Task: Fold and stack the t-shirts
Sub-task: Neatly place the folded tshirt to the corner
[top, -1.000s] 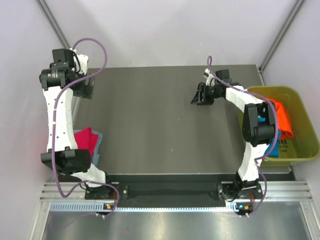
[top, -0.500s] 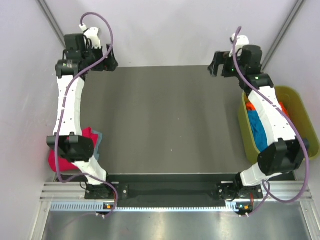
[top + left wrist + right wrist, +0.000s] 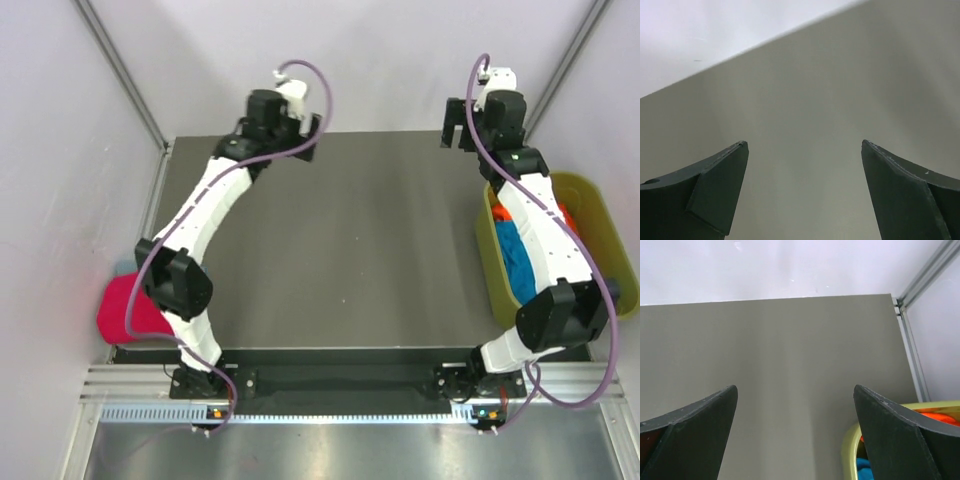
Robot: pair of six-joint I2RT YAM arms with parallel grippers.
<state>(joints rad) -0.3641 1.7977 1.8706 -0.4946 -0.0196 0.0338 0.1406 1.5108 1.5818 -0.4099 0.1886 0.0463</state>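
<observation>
A crimson red t-shirt (image 3: 128,310) lies folded at the table's left edge, and a sliver of grey-blue t-shirt (image 3: 124,267) shows behind it. The turquoise t-shirt (image 3: 515,262) (image 3: 865,471) and the orange t-shirt (image 3: 506,213) (image 3: 941,418) lie crumpled in the olive-green bin (image 3: 600,200) (image 3: 849,450) on the right. My left gripper (image 3: 285,140) (image 3: 805,150) hangs open over the far middle of the table, with nothing between its fingers. My right gripper (image 3: 470,130) (image 3: 795,390) is raised near the far right corner, open and empty.
The dark table top (image 3: 340,250) ends at the white back wall. Metal frame posts (image 3: 560,80) stand at both far corners. The bin sits against the table's right edge, under the right arm's forearm.
The left gripper swung right from the far left corner to the far middle. The right gripper rose from the table to the far right corner and opened wide.
</observation>
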